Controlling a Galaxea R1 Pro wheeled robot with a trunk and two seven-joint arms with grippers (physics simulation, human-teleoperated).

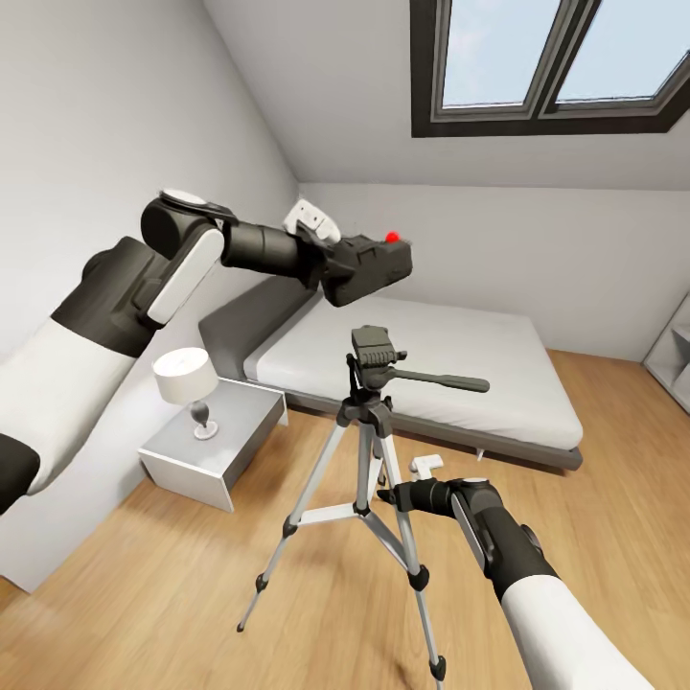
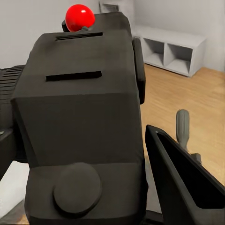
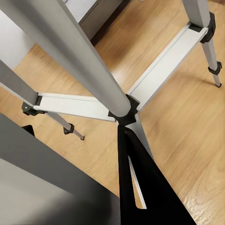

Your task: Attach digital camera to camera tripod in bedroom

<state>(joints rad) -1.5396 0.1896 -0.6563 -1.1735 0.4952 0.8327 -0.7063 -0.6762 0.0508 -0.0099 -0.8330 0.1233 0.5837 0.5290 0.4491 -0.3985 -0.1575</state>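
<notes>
Left gripper (image 1: 359,268) grasps the digital camera (image 1: 374,264) above the camera tripod (image 1: 369,460), unmounted; right gripper's (image 1: 388,496) grip unclear

From the head we look down over the silver-legged black-headed tripod (image 1: 369,450). Left wrist sits close behind the chunky black camera (image 2: 79,122); right wrist views the tripod's legs (image 3: 117,93) closely.
</notes>
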